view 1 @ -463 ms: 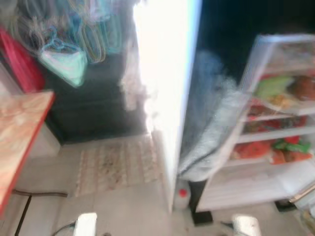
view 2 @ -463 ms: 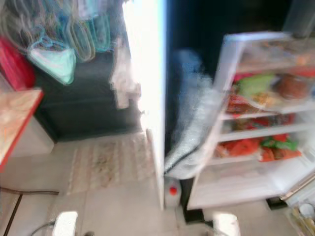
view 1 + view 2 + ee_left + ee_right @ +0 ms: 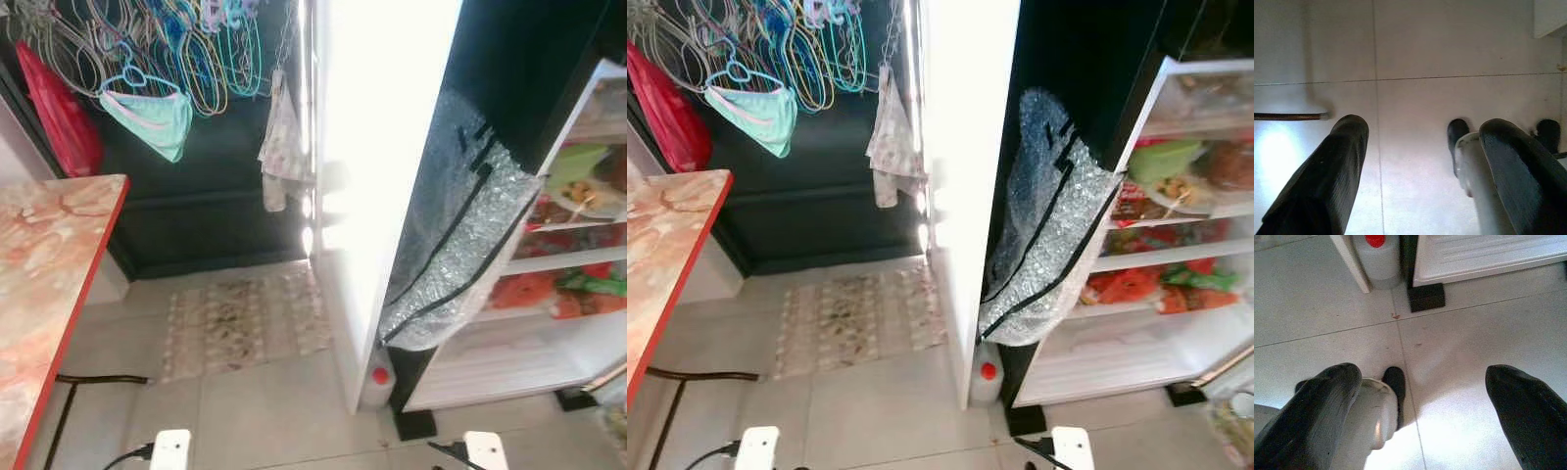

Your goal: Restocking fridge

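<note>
The view is swung left and sharpened versus half a second back, so the white open fridge [image 3: 1176, 264] is pushed rightward, shelves packed with red and green food packets [image 3: 1161, 284]. Left gripper [image 3: 1420, 161] and right gripper [image 3: 1425, 406] are hung spread, nothing grasped.

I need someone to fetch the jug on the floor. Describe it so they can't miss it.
Start at the open fridge. At the foot of the white panel beside it, under a hanging bubble-wrap sheet, a pale plastic jug stands on the floor tiles. Its red cap sets it apart.
</note>
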Controlling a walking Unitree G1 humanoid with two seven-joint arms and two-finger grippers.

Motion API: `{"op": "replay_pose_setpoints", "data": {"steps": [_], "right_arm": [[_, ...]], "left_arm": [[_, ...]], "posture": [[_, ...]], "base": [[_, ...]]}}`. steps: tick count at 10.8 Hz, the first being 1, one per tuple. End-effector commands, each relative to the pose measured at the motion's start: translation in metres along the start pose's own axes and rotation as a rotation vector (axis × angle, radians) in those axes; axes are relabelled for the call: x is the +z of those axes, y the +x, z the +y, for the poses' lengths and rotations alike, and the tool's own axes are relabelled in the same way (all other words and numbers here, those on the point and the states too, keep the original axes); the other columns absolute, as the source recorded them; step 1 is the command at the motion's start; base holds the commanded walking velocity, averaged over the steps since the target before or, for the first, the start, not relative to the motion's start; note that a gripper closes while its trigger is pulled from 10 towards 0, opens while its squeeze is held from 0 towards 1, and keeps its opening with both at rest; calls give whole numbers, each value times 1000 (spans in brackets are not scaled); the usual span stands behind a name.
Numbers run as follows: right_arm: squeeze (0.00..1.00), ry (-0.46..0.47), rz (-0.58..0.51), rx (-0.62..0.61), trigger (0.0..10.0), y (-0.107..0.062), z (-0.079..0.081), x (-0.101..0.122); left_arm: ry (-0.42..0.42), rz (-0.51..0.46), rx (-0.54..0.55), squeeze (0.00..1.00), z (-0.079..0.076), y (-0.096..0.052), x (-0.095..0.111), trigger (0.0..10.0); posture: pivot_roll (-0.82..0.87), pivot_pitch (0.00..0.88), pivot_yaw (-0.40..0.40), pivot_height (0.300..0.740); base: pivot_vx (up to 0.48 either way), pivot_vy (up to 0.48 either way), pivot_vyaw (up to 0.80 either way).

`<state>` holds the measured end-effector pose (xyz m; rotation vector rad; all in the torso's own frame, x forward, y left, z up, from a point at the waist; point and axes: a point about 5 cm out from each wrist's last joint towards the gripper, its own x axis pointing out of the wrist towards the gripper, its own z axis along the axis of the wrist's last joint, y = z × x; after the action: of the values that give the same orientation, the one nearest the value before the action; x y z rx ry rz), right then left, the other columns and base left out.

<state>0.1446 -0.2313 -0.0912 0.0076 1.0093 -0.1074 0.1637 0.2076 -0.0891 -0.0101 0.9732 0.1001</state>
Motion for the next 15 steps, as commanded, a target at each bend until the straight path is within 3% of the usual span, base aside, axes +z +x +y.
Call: {"op": "replay_pose_setpoints", "data": {"steps": [1,5,7,9,11,13,14,15], "right_arm": [[0,13,-4,-17,10000,-1,-5,-2],[0,55,11,-39,10000,-3,-7,-8],[0,-123,18,18,10000,-1,-3,-2],[0,-92,2,-19,10000,-1,-3,0],[0,-4,-3,-43,10000,0,-1,-2],[0,9,3,-40,10000,0,3,-3],[0,89,2,-75,10000,0,4,-6],[0,111,5,-84,10000,0,5,-7]], "left_arm": [[-8,18,2,0,-1,-1,-5,10000],[55,45,-32,0,-4,-1,-10,10000],[93,36,-42,0,-2,-1,-6,10000],[86,28,-30,0,1,-1,-3,10000],[46,28,4,0,6,-1,-3,10000],[56,29,3,0,10,-1,-2,10000],[47,26,8,0,11,-1,-2,10000],[33,26,13,0,13,-2,-3,10000]], "posture": [[-138,0,31,740],[-124,0,40,740],[-108,0,35,740],[-114,0,49,740],[-125,0,77,740],[-134,0,99,740],[-132,0,101,740],[-135,0,108,740]], "base": [[0,0,0],[0,0,-320],[0,0,-788],[0,0,-778],[0,0,-769],[0,0,-759],[0,0,-744],[0,394,-744]]}}
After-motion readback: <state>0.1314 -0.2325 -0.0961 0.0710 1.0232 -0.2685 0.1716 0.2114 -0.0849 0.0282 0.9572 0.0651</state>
